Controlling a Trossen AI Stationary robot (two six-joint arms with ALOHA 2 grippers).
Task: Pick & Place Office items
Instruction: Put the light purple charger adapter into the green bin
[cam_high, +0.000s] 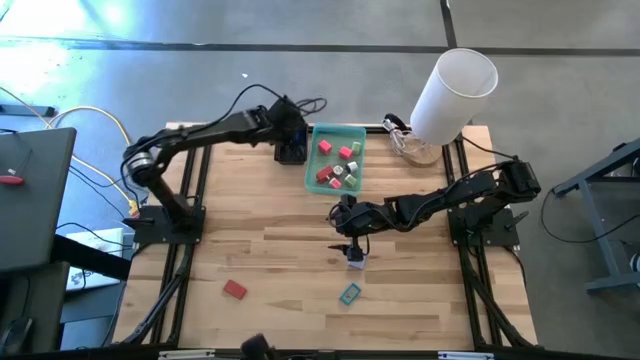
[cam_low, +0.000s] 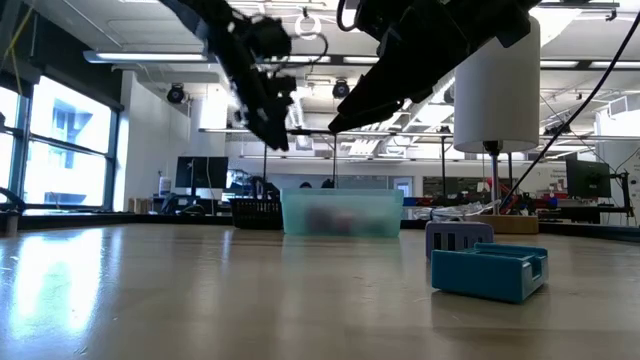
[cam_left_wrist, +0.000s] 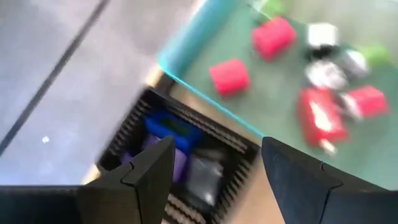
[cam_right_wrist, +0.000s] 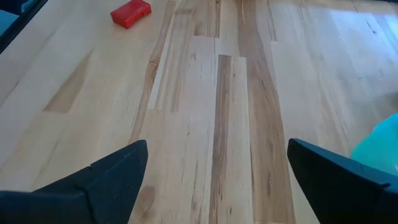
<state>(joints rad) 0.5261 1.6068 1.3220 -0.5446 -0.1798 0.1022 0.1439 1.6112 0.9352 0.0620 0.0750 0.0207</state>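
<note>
Office items lie loose on the table: a red block (cam_high: 235, 289), a teal piece (cam_high: 349, 293) and a small pale piece (cam_high: 356, 260). Several red, pink and white pieces sit in the translucent green tray (cam_high: 352, 132). Blue, purple and grey pieces (cam_left_wrist: 177, 149) lie in the small black tray (cam_high: 290, 153). My left gripper (cam_left_wrist: 217, 155) hangs open above the black tray, next to the green tray's left wall, with nothing between its fingers. My right gripper (cam_high: 350, 243) stands open over the table's middle, just beyond the pale piece; the red block (cam_right_wrist: 130, 12) lies far ahead of it.
A big white cylinder (cam_high: 455, 92) stands at the far right corner beside a clear object (cam_high: 412, 147). In the low view the teal piece (cam_low: 490, 270) and the pale piece (cam_low: 458, 238) lie in front of the green tray (cam_low: 342, 212). The red block lies on the table's near left.
</note>
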